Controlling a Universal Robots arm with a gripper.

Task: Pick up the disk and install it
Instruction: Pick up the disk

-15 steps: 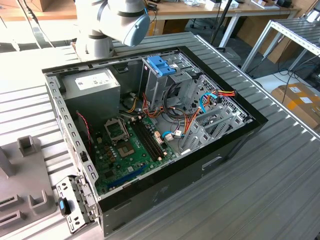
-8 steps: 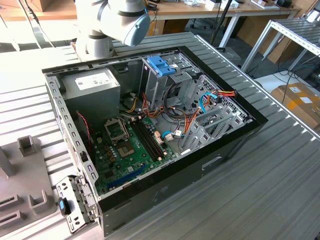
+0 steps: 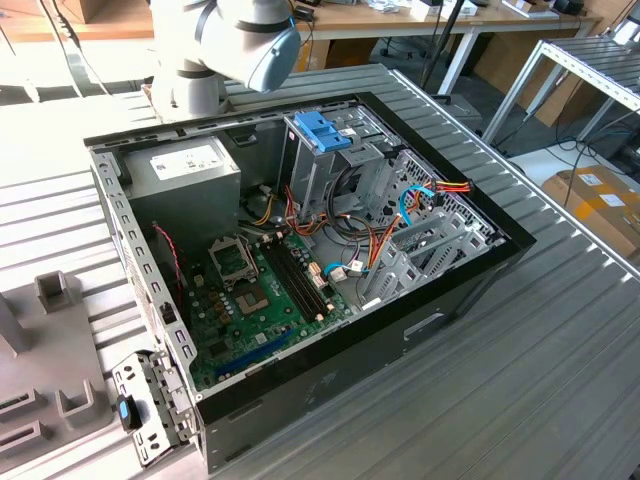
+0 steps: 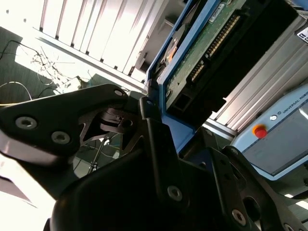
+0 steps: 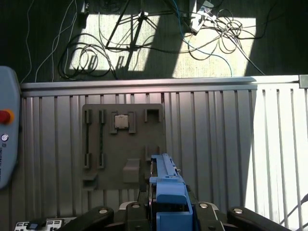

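My gripper point(image 5: 168, 214) is shut on the disk point(image 5: 166, 185), which I see edge-on in the first wrist view with its light-blue rails standing up between the black fingers point(image 5: 137, 211). In the second wrist view the disk point(image 4: 216, 43) shows its green circuit board and dark connector edge inside the blue frame, clamped by the gripper point(image 4: 180, 127). It hangs in the air above the ribbed metal table point(image 5: 216, 144). In the exterior view the open computer case point(image 3: 480, 265) lies on that table, and the robot arm point(image 3: 235, 40) rises behind it.
Inside the case a broad blue handle on a grey cage point(image 3: 322, 130) stands beside loose cables point(image 3: 385, 240) and the motherboard point(image 3: 250, 300). A grey fixture plate point(image 5: 122, 144) holding a chip lies below the disk. A pendant with a red button point(image 5: 6, 115) rests nearby.
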